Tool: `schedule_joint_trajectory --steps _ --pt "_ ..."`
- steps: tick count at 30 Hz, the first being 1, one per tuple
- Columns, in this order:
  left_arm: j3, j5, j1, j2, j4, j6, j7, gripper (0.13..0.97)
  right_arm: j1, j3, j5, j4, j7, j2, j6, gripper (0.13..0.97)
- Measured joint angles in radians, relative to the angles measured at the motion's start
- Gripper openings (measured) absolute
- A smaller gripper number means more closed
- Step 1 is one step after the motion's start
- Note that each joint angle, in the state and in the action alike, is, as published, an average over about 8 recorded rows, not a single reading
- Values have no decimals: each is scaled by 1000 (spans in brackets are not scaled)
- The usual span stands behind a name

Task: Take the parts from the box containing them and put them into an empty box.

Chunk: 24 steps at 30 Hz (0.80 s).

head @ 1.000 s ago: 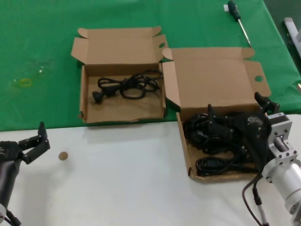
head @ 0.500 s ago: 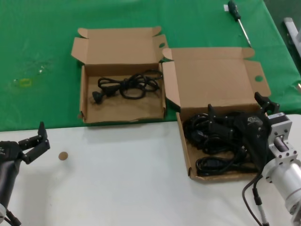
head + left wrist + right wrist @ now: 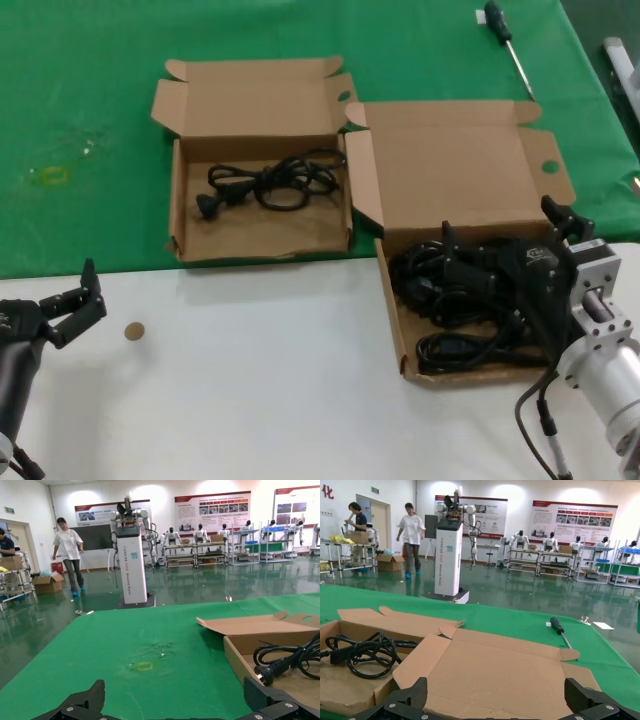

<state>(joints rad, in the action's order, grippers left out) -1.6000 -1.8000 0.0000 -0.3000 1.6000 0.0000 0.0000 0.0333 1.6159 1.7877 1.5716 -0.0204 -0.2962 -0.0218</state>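
Observation:
Several black cords, the parts, lie tangled in the larger cardboard box, whose wide lid lies open behind. My right gripper is low over that pile, open. The right wrist view shows its fingers spread wide with the lid and a box holding a cord beyond them. The smaller box at the left holds one coiled cord, also visible in the left wrist view as a cord in the box. My left gripper rests open and unladen at the table's near left.
A black-handled screwdriver lies on the green cloth at the far right. A small brown disc sits on the white table near my left gripper. The two boxes touch at their corners.

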Motion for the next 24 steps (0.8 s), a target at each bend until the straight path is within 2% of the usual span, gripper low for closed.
schedule_joint_trajectory --steps 24 --pt "0 0 0 0 0 0 0 966 0 0 0 0 0 0 0 966"
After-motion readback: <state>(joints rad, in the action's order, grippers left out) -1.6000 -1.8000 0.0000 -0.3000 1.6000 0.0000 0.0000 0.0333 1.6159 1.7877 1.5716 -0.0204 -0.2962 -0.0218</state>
